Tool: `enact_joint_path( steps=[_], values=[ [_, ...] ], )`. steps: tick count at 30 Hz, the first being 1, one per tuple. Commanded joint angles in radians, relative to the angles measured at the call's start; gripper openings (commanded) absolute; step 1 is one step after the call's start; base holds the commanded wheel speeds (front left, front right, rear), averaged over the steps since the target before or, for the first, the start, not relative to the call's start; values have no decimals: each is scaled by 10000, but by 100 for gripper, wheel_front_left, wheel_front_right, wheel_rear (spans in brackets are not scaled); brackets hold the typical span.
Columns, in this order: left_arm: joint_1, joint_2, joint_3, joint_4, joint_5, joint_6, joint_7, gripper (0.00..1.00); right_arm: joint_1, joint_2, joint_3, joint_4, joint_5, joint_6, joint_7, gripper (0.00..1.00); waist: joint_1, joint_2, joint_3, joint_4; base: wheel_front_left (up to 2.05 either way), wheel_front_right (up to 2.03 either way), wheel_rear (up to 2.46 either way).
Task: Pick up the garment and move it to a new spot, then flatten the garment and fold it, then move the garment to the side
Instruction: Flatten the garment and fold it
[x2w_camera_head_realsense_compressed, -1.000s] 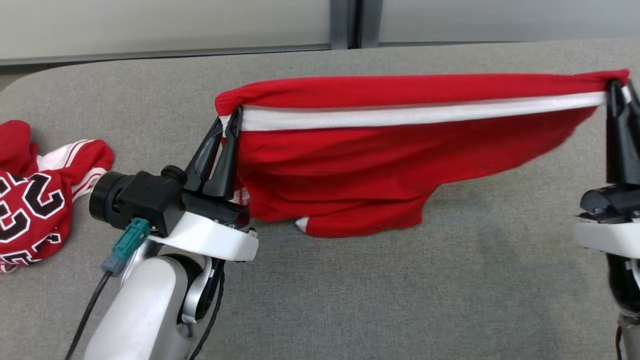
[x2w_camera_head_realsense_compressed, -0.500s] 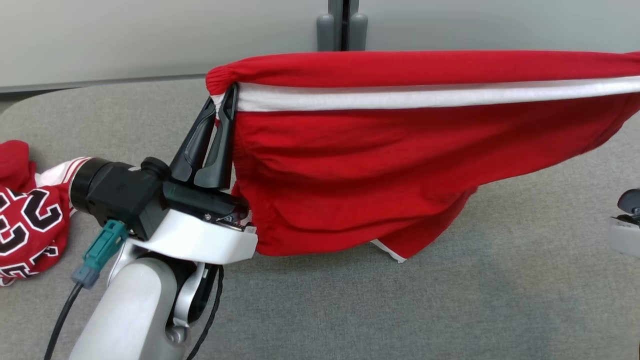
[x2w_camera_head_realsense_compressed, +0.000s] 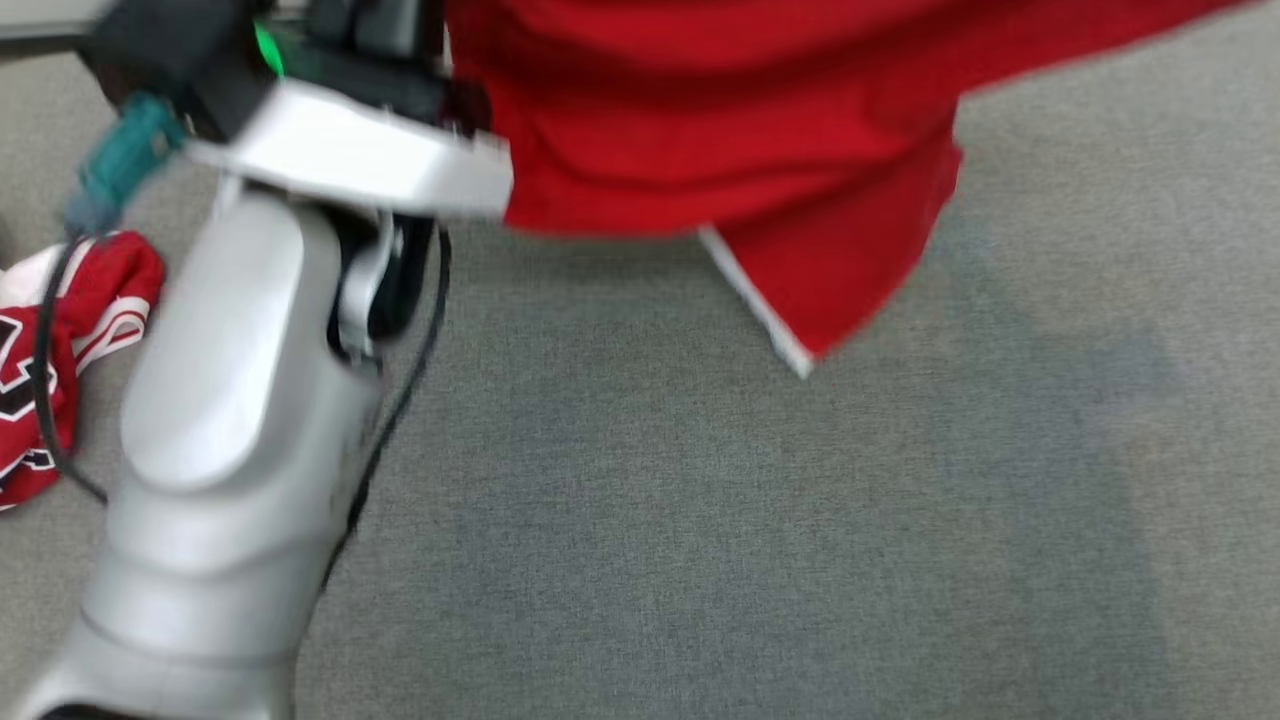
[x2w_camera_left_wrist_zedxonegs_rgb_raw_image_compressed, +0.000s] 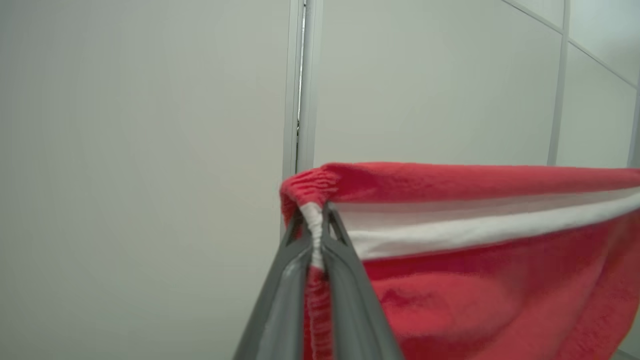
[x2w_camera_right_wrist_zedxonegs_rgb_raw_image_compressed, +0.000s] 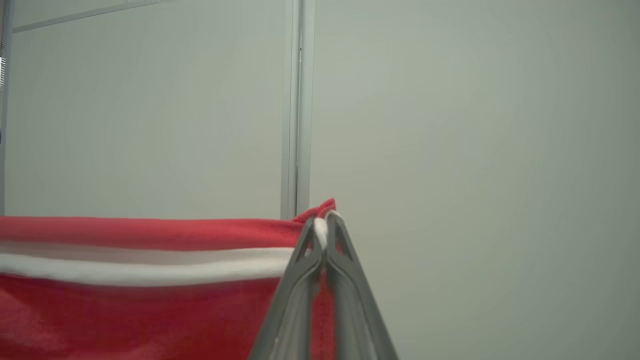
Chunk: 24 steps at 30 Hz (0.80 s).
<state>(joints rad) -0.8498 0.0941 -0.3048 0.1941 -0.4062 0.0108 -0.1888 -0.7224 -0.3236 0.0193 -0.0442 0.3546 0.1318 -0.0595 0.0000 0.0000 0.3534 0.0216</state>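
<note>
Pinching the garment (x2w_camera_left_wrist_zedxonegs_rgb_raw_image_compressed: 475, 280) taut between my left gripper (x2w_camera_left_wrist_zedxonegs_rgb_raw_image_compressed: 316, 215) and right gripper (x2w_camera_right_wrist_zedxonegs_rgb_raw_image_compressed: 322, 224) above the table (x2w_camera_head_realsense_compressed: 800, 550), I risk a corner slipping free if I stretch harder.

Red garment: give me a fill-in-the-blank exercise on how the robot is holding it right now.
The left gripper is ____ on the red garment.
The right gripper pinches the garment at its ____ stripe.
In the head view, a crumpled jersey lies on the robot's ____ side.
Missing words: shut; white; left.
</note>
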Motion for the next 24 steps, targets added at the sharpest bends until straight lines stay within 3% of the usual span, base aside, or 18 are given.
enact_joint_path(
  steps=[1, 7, 12, 19, 24],
  values=[
    [-408, 11, 73, 257, -13, -22, -100, 0, -405, -66, 82, 171, 86, -20, -99, 0, 0, 0, 186, 40, 0, 0, 0],
    [-2816, -289, 264, 2782, -123, -303, -700, 0, -3217, 97, 1096, 2406, 352, -19, -777, 0, 0, 0, 434, -77, 0, 0, 0],
    [-3459, -387, 516, 4608, -153, -441, -762, 0, -4274, 468, 2215, 4765, 641, -13, -1179, 0, 0, 0, 497, -241, 0, 0, 0],
    [-2384, -421, 45, 6745, -798, -655, -759, 0, -3495, 1245, 3879, 7425, 1416, -11, -1743, 0, 0, 0, 569, -441, 0, 0, 0],
    [-988, -417, -470, 6932, -1483, -702, -759, 0, -1991, 1544, 4886, 8143, 2226, -11, -2022, 0, 0, 0, 568, -496, 0, 0, 0]
  ],
)
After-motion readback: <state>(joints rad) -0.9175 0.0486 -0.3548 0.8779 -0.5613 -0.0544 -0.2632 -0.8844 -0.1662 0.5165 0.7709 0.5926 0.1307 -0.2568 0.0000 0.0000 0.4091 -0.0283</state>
